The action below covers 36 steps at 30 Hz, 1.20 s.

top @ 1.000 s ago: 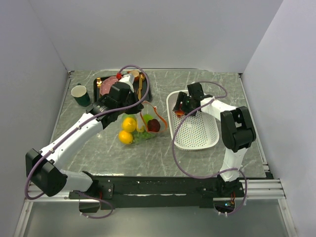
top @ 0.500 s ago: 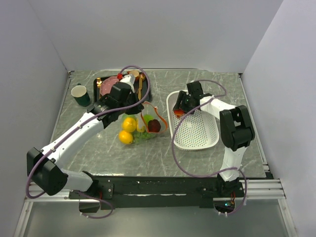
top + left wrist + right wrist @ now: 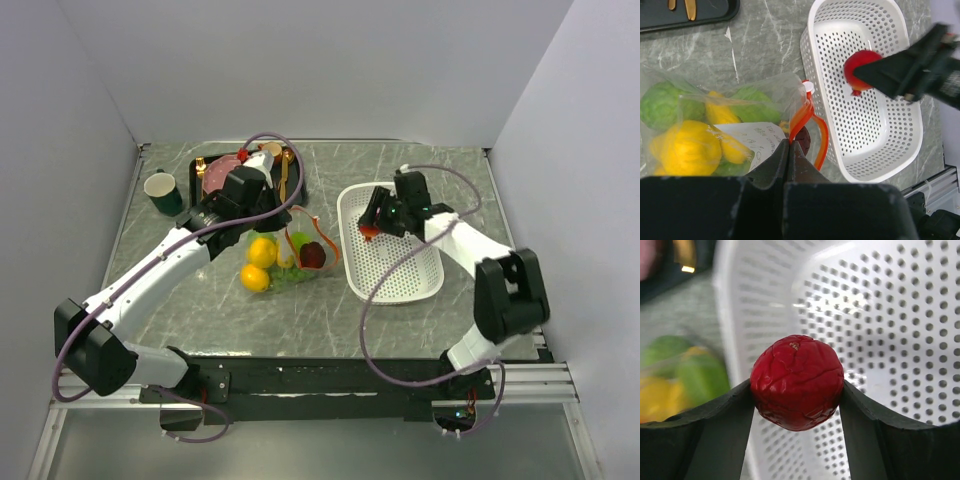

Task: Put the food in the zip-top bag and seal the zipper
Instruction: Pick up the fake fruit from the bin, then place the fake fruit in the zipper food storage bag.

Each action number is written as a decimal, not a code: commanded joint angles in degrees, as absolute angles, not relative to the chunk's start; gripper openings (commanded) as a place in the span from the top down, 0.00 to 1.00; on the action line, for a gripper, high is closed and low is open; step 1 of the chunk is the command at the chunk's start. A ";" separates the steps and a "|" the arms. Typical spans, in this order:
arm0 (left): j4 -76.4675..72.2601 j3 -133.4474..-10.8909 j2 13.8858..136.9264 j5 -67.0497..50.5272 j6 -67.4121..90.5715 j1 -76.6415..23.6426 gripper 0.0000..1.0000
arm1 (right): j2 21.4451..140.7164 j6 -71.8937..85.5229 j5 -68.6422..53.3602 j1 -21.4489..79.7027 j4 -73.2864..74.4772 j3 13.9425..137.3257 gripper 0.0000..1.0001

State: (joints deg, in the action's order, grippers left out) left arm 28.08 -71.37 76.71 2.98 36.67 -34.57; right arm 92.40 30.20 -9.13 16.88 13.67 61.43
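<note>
**Top external view.** Clear floppy zip-top bag (image 3: 290, 268), lying mid-table, holds yellow and green plastic toy food (image 3: 262, 252) and a dark piece. Left gripper (image 3: 291, 215) sits at the bag's mouth. Right gripper (image 3: 372, 228) is above the left side of the white perforated oval basket (image 3: 400, 275).

**Left wrist view.** Left gripper is pinched closed on the thin orange-red zipper strip (image 3: 801, 117). The bag mouth gapes beside the basket.

**Right wrist view.** Right gripper fingers (image 3: 715, 430) clamp the small red wrinkled toy fruit (image 3: 796, 382) on both sides, with the basket behind.
</note>
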 commanded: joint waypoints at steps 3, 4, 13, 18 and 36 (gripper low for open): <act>26.72 -72.68 76.73 1.49 35.95 -34.37 0.99 | 81.13 31.90 -14.50 21.96 10.45 60.82 0.60; 26.89 -72.86 76.82 1.49 35.86 -34.37 0.99 | 80.86 32.08 -14.76 23.10 10.55 60.99 0.59; 26.54 -72.07 75.50 1.58 36.21 -34.37 0.99 | 80.68 36.04 -16.61 32.78 8.26 61.78 0.59; 26.10 -71.19 74.44 1.67 36.39 -34.37 0.99 | 81.82 35.07 -15.03 35.41 9.67 63.98 0.59; 28.12 -71.63 71.90 4.04 36.21 -34.37 0.99 | 87.55 31.91 -13.73 39.82 11.59 68.82 0.05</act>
State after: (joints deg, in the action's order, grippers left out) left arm 28.67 -71.31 74.59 2.72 36.67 -34.57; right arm 91.18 34.22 -15.99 39.75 12.49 68.18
